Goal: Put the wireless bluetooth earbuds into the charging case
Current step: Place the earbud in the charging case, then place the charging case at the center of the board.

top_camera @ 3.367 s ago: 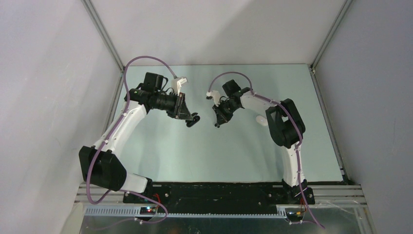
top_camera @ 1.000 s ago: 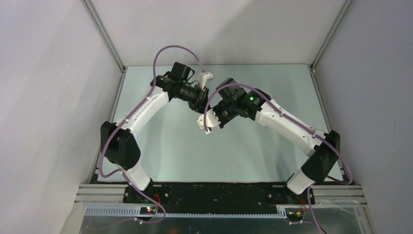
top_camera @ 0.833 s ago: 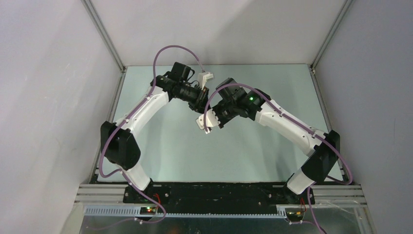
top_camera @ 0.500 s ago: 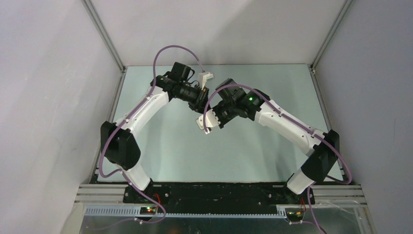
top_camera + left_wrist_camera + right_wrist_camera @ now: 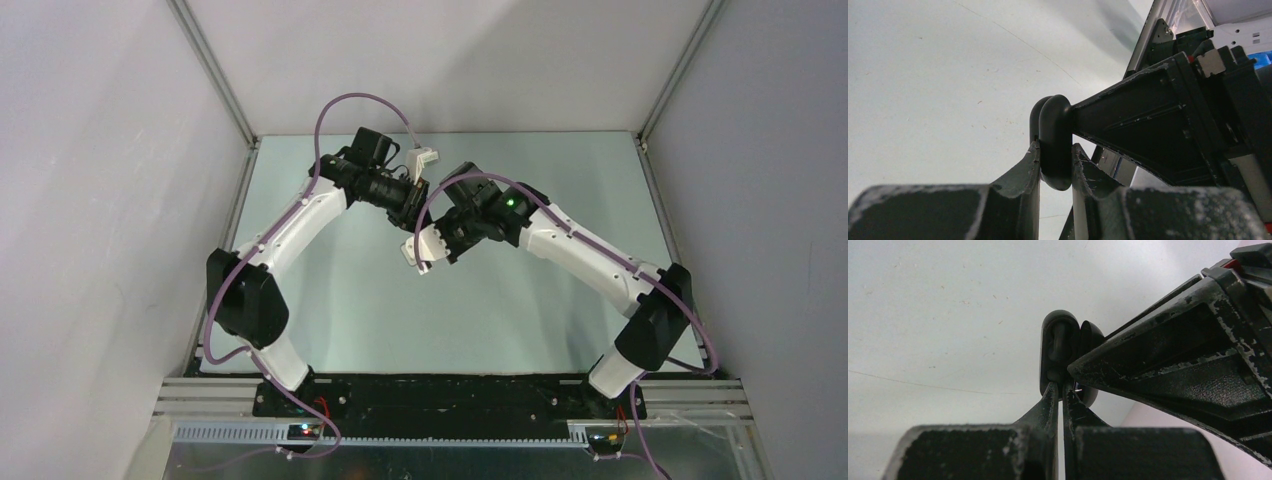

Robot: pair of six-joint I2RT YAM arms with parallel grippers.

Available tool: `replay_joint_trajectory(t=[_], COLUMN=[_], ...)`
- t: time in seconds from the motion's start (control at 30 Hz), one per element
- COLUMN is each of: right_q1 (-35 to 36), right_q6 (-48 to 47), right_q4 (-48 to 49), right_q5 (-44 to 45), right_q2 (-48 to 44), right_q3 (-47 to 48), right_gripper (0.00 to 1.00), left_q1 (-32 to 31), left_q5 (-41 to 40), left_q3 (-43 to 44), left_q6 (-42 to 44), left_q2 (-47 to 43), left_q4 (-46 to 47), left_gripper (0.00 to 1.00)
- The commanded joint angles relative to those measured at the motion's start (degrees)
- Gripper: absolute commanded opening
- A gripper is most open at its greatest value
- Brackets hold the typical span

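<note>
My left gripper (image 5: 1055, 150) is shut on a black oval charging case (image 5: 1054, 135), held on edge above the table. In the right wrist view the case (image 5: 1053, 340) stands ajar, its lid (image 5: 1091, 337) a little apart from the other half. My right gripper (image 5: 1062, 385) is almost fully shut with its tips in that gap, on a small dark piece (image 5: 1058, 342) that looks like a black earbud. In the top view the left gripper (image 5: 413, 217) and right gripper (image 5: 440, 238) meet at the table's middle back. The other earbuds are out of view.
The pale green table (image 5: 340, 300) is walled by grey panels (image 5: 100, 200) at left, back and right. The left arm's finger (image 5: 1173, 350) fills the right side of the right wrist view. The right gripper's body (image 5: 1158, 135) fills the right side of the left wrist view.
Since 3.4 s ago both arms have stretched toward the back middle and brought their grippers together. Over the last second only the right arm has shifted slightly.
</note>
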Motion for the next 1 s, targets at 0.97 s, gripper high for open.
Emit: replay_joint_trajectory(t=[0.97], right_q1=[-16.3], right_q6=[42.7], right_q4=[1.7], right_q5=[-19.0], right_q2=[-12.5], right_q3=[-6.2], right_gripper=[0.34], left_q1=[1.2], left_q5=[14.7], left_q3=[-2.1], left_q6=[8.3], left_q2=[11.7], left_q4=[0.7], left_gripper=[0.00])
